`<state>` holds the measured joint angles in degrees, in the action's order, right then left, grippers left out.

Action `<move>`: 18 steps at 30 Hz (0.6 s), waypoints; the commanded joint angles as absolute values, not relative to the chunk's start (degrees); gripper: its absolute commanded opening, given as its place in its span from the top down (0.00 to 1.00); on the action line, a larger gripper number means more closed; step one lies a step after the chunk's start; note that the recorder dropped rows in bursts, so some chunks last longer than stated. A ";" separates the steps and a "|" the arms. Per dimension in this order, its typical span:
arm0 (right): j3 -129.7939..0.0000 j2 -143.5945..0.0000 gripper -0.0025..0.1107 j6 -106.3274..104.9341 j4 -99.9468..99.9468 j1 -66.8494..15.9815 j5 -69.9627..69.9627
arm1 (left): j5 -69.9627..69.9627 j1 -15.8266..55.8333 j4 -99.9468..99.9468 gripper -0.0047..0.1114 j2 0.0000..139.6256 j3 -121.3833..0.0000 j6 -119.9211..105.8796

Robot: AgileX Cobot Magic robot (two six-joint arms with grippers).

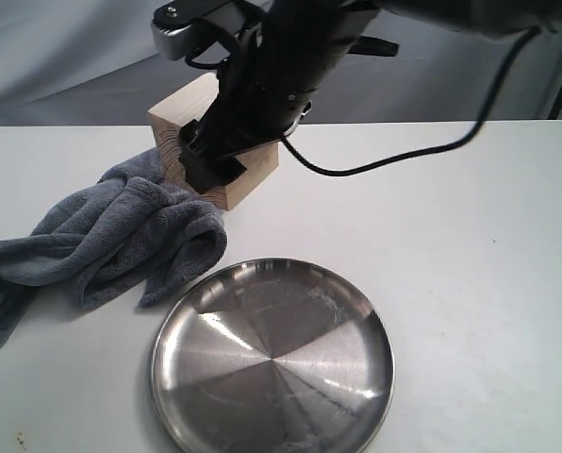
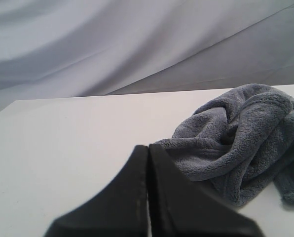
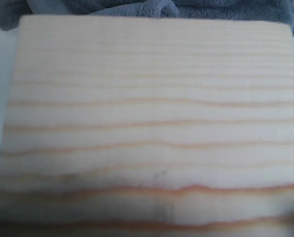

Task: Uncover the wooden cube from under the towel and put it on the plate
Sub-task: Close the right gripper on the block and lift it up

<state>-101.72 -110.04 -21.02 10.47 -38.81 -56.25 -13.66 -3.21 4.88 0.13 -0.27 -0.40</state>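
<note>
The wooden cube [image 1: 174, 125] is pale with grain lines and is held tilted in the air, well above the table, uncovered. My right gripper [image 1: 215, 167] reaches down over the cube from above and is shut on it, its black fingers across the cube's faces. In the right wrist view the cube [image 3: 147, 113] fills almost the whole frame, with a strip of towel [image 3: 112, 7] beyond it. The steel plate [image 1: 272, 363] lies bare at the near middle of the table. My left gripper [image 2: 148, 149] is shut on nothing, well above the table beside the crumpled towel [image 2: 240, 133].
A black cable [image 1: 404, 156] trails from the right arm across the white table toward the back right. A grey cloth backdrop [image 1: 64, 57] hangs behind the table's far edge. The towel lies bunched at the left, close to the plate's rim.
</note>
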 commanded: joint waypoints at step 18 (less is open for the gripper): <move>-68.94 -84.55 0.88 -22.09 16.34 -38.92 -38.81 | -13.07 -3.38 4.87 0.96 0.00 0.00 -0.40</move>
